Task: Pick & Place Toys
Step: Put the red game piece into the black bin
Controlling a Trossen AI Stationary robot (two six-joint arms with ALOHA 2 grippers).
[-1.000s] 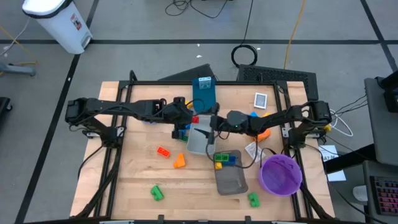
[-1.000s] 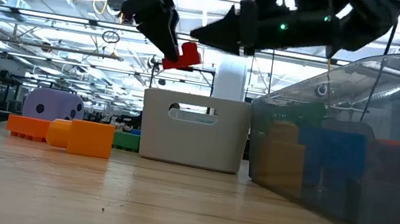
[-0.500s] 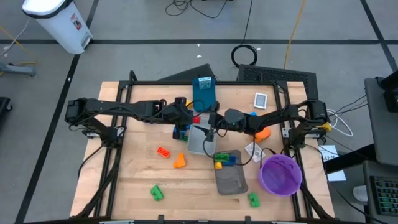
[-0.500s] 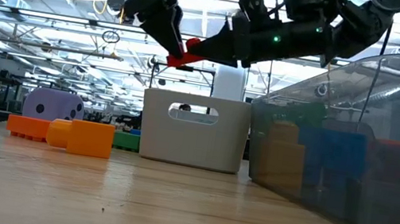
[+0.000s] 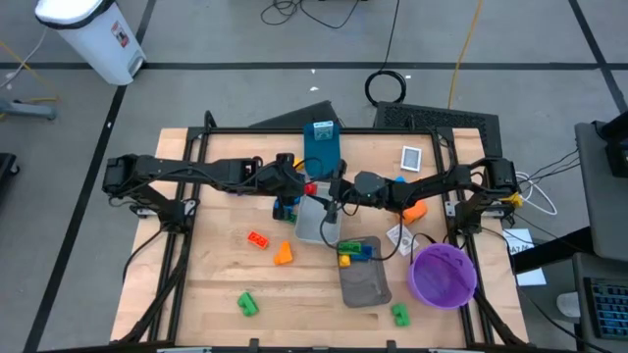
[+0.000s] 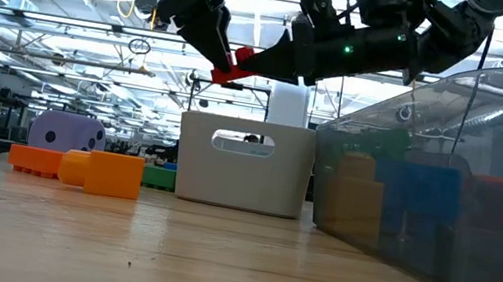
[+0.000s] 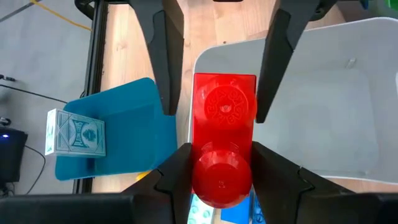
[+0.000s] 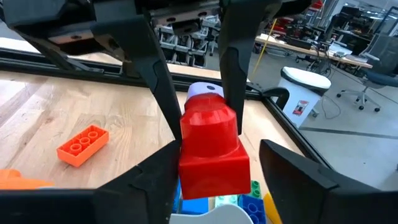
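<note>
We've got the red plastic brick (image 7: 224, 134) pinched in our left gripper (image 5: 303, 187) above the pale grey tray (image 5: 312, 224); our right gripper (image 5: 340, 192), now closed in, brackets it with spread fingers — handover looming.

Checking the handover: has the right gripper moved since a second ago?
Yes. In the low view the right gripper has come down over the pale tray, reaching the red brick.

A red brick (image 7: 224, 146) with round studs hung in the air above the rim of a pale grey tray. An orange brick (image 5: 258, 239), an orange piece (image 5: 284, 254) and two green bricks (image 5: 247, 305) lay scattered on the wood; a purple die (image 6: 68, 131) sat farther back.
</note>
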